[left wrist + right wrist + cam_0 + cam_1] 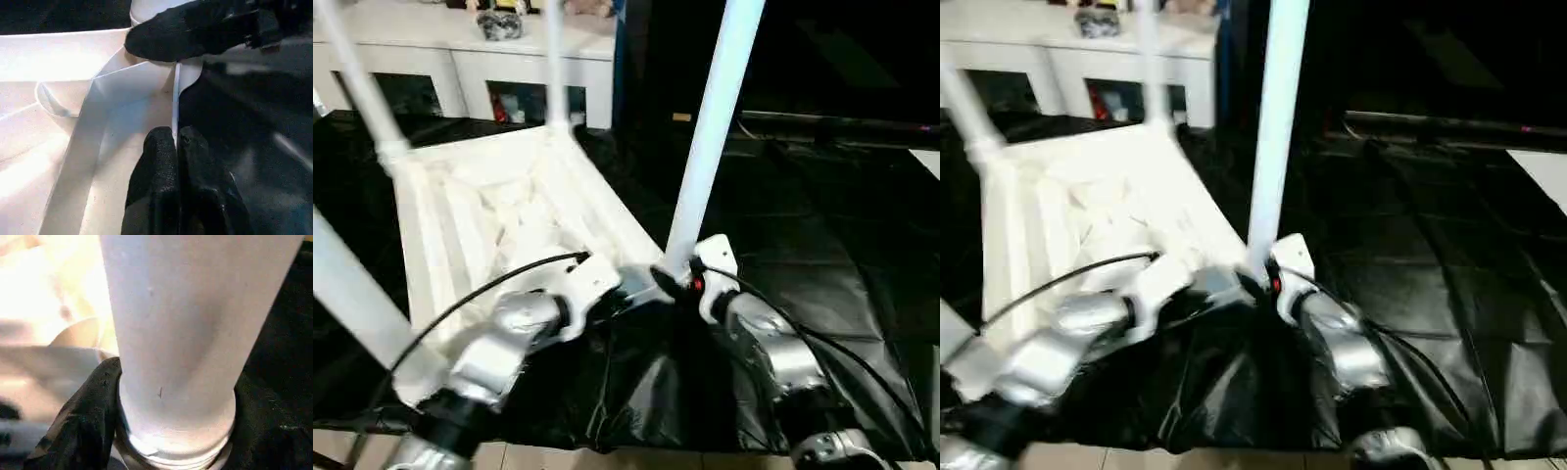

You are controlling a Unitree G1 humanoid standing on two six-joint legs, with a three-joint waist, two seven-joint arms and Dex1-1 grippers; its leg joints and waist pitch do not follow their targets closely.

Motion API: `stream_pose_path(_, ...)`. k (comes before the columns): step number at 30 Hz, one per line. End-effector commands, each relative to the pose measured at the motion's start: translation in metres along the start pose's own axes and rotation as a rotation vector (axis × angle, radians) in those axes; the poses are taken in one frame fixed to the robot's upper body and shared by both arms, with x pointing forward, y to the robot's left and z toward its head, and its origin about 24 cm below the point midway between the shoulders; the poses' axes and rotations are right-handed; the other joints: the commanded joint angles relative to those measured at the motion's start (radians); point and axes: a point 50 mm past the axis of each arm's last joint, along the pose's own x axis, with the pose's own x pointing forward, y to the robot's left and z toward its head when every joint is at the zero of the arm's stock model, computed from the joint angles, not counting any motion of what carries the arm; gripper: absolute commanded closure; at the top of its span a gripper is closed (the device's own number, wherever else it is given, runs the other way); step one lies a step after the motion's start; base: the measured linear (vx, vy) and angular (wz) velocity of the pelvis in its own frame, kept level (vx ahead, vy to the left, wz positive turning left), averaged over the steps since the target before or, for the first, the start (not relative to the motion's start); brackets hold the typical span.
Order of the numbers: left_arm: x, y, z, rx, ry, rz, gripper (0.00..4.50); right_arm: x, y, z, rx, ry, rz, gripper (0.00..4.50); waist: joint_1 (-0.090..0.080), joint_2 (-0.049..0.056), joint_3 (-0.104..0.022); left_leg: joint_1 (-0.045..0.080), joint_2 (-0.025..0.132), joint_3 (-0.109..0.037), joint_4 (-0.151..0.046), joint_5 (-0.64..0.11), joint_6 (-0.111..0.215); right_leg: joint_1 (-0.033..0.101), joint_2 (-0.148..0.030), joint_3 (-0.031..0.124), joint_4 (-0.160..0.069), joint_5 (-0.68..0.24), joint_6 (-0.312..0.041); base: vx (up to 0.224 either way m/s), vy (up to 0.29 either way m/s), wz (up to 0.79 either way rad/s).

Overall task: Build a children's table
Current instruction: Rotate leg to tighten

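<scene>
Four legs stand on the inverted table top; right gripper clenched around one, left gripper pinching the top's edge.

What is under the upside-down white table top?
The table top lies on a shiny black cover, which spreads around it. The part of the cover directly beneath cannot be seen, because the top hides it.
</scene>
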Motion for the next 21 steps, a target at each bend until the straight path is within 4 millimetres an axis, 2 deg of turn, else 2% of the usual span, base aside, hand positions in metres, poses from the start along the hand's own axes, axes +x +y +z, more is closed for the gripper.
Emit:
stream_pose_path(1, 0.016, -0.010, 0.010, -0.008, -0.025, 0.027, 4.50, 0.010, 0.043, -0.006, 0.020, 0.019, 0.167, 1.78, 0.002, -0.001, -0.037, 0.004, 0.062, -0.029, -0.090, -0.230, -0.022, 0.016, -0.093, 0.056, -0.096, -0.228, -0.172, 0.000, 0.000, 0.00)
stream_pose_path(2, 0.017, -0.011, 0.011, -0.005, -0.026, 0.019, 4.50, 0.011, 0.045, -0.004, 0.022, 0.009, 0.178, 1.78, 0.002, -0.001, -0.037, 0.004, 0.062, -0.027, -0.089, -0.215, -0.010, 0.016, -0.092, 0.056, -0.095, -0.193, -0.174, 0.000, 0.000, 0.00)
stream_pose_path(3, 0.017, -0.013, 0.011, -0.002, -0.027, 0.009, 4.50, 0.011, 0.046, -0.003, 0.023, -0.001, 0.193, 1.43, 0.004, 0.000, -0.039, 0.001, 0.061, -0.027, -0.087, -0.195, -0.002, 0.020, -0.092, 0.055, -0.091, -0.162, -0.177, 0.000, 0.000, 0.00)
stream_pose_path(4, 0.017, -0.014, 0.010, -0.003, -0.028, -0.001, 4.50, 0.010, 0.044, -0.002, 0.029, -0.005, 0.198, 1.43, 0.004, -0.001, -0.041, 0.001, 0.060, -0.025, -0.085, -0.170, 0.007, 0.020, -0.090, 0.054, -0.088, -0.122, -0.183, 0.000, 0.000, 0.00)
stream_pose_path(6, 0.016, -0.014, 0.009, -0.005, -0.026, -0.011, 4.50, 0.009, 0.042, -0.001, 0.039, -0.007, 0.213, 1.06, 0.005, 0.000, -0.040, 0.002, 0.060, -0.024, -0.085, -0.162, 0.015, 0.021, -0.090, 0.054, -0.087, -0.102, -0.190, 0.000, 0.000, 0.00)
stream_pose_path(8, 0.010, -0.013, 0.004, 0.011, -0.020, -0.045, 4.50, 0.004, 0.034, 0.002, 0.015, -0.016, 0.263, 0.99, 0.005, 0.003, -0.039, 0.002, 0.061, -0.025, -0.086, -0.175, 0.020, 0.023, -0.089, 0.052, -0.089, -0.116, -0.194, 0.000, 0.000, 0.00)
stream_pose_path(10, 0.006, -0.013, 0.002, 0.018, -0.018, -0.069, 4.50, 0.002, 0.028, 0.005, -0.002, -0.022, 0.292, 0.74, 0.005, 0.000, -0.039, 0.001, 0.063, -0.025, -0.086, -0.176, 0.025, 0.024, -0.090, 0.052, -0.089, -0.119, -0.197, 0.000, 0.000, 0.00)
stream_pose_path(11, 0.004, -0.013, 0.000, 0.020, -0.016, -0.082, 4.50, 0.000, 0.025, 0.007, -0.014, -0.022, 0.305, 0.62, 0.005, 0.003, -0.039, 0.002, 0.063, -0.024, -0.085, -0.175, 0.027, 0.023, -0.090, 0.053, -0.089, -0.116, -0.200, 0.000, 0.000, 0.00)
stream_pose_path(15, -0.007, -0.008, -0.007, 0.046, -0.004, -0.125, 4.50, -0.010, 0.010, 0.011, -0.094, -0.004, 0.399, 0.48, 0.005, 0.002, -0.039, -0.003, 0.061, -0.024, -0.083, -0.144, 0.045, 0.028, -0.089, 0.050, -0.086, -0.083, -0.212, 0.000, 0.000, 0.00)
stream_pose_path(16, -0.014, -0.007, -0.009, 0.053, -0.007, -0.160, 4.50, -0.015, 0.001, 0.012, -0.135, 0.013, 0.432, 0.19, 0.005, 0.002, -0.041, -0.003, 0.061, -0.023, -0.079, -0.132, 0.053, 0.028, -0.089, 0.051, -0.083, -0.064, -0.218, 0.000, 0.000, 0.00)
stream_pose_path(17, -0.015, -0.007, -0.010, 0.051, -0.007, -0.171, 4.50, -0.016, -0.001, 0.012, -0.147, 0.019, 0.440, 0.11, 0.005, 0.002, -0.041, -0.004, 0.061, -0.023, -0.079, -0.126, 0.055, 0.029, -0.089, 0.050, -0.082, -0.057, -0.220, 0.000, 0.000, 0.00)
stream_pose_path(19, -0.021, -0.006, -0.012, 0.075, -0.007, -0.209, 4.50, -0.020, -0.008, 0.013, -0.176, 0.032, 0.464, 0.06, 0.005, 0.001, -0.042, -0.003, 0.062, -0.022, -0.078, -0.113, 0.064, 0.028, -0.088, 0.050, -0.079, -0.035, -0.229, 0.000, 0.000, 0.00)
stream_pose_path(21, -0.028, -0.006, -0.016, 0.092, 0.002, -0.251, 4.50, -0.025, -0.013, 0.014, -0.200, 0.049, 0.522, 0.06, 0.007, 0.001, -0.048, -0.003, 0.062, -0.021, -0.072, -0.076, 0.082, 0.029, -0.087, 0.048, -0.070, 0.027, -0.245, 0.000, 0.000, 0.00)
